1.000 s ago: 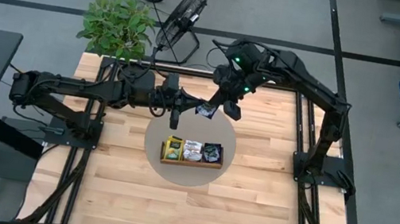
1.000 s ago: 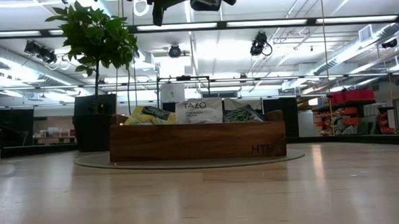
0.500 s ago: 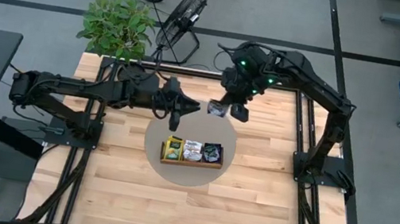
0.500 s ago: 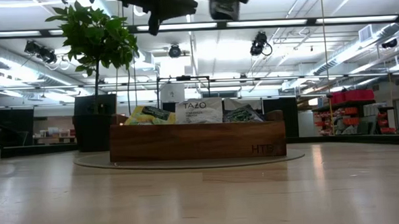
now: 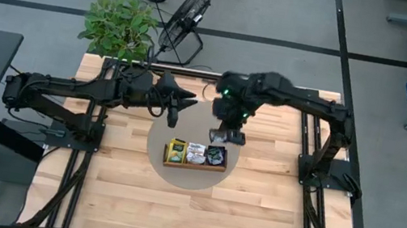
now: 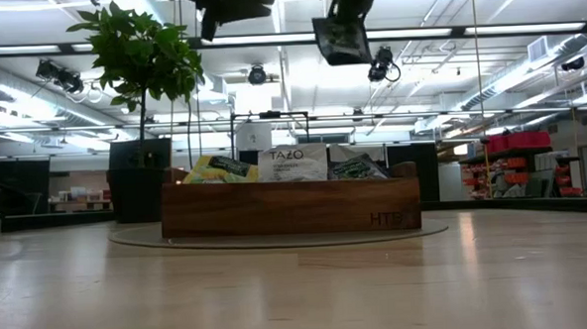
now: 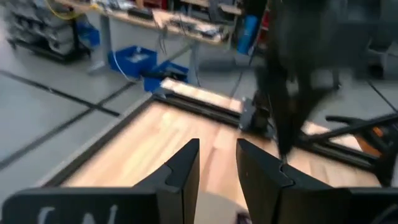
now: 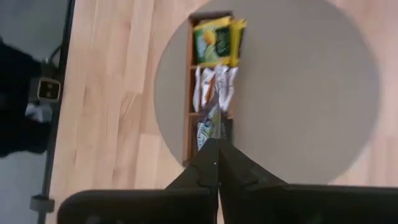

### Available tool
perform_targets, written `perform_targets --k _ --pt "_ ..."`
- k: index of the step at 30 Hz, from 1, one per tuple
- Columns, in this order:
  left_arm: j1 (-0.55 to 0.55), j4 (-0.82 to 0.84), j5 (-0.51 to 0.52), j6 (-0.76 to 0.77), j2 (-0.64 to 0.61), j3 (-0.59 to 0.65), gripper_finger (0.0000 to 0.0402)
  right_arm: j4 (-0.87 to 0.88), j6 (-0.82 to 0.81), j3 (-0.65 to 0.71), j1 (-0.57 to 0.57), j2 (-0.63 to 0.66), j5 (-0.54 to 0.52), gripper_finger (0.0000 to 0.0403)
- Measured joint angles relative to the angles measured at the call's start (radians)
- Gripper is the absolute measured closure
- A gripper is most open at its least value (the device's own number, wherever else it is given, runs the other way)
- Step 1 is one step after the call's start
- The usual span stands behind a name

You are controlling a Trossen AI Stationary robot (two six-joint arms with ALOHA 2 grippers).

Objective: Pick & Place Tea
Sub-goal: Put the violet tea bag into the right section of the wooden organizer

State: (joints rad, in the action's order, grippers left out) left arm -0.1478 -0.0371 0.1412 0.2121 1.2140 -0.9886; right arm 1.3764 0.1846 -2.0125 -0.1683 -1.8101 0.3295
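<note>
From above, the wooden worktop (image 5: 255,204) is carrying a grey disc (image 5: 231,158) and tray (image 5: 194,165) of tea packets (image 5: 196,153). The right claw (image 5: 220,135) is hanging over the tray, pinching a dark packet (image 5: 218,137). The left claw (image 5: 173,109) is hovering behind.

At table level, the packet (image 6: 340,40) is dangling high under ceiling lights (image 6: 268,39), beside a plant (image 6: 140,57).

The left wrist view is showing the left claw's fingers (image 7: 186,168) parted, empty.

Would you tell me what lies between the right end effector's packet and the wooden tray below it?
Nothing: in the low view the packet hangs over the tray with open air between.

Open air above packed tray (image 5: 166,160)
</note>
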Motion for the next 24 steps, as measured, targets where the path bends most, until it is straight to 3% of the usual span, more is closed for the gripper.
perform_targets --k 8,14,24 --pt "0.000 0.075 0.050 -0.014 -0.075 -0.001 0.0291 -0.242 0.024 0.268 0.046 0.052 -0.017 0.0403" --pt "0.000 0.128 0.057 -0.013 -0.118 -0.001 0.0291 -0.435 -0.066 0.465 0.052 0.128 -0.064 0.0403" --pt "-0.001 0.154 0.069 0.002 -0.132 -0.001 0.0291 -0.527 -0.105 0.610 0.109 0.159 -0.115 0.0403"
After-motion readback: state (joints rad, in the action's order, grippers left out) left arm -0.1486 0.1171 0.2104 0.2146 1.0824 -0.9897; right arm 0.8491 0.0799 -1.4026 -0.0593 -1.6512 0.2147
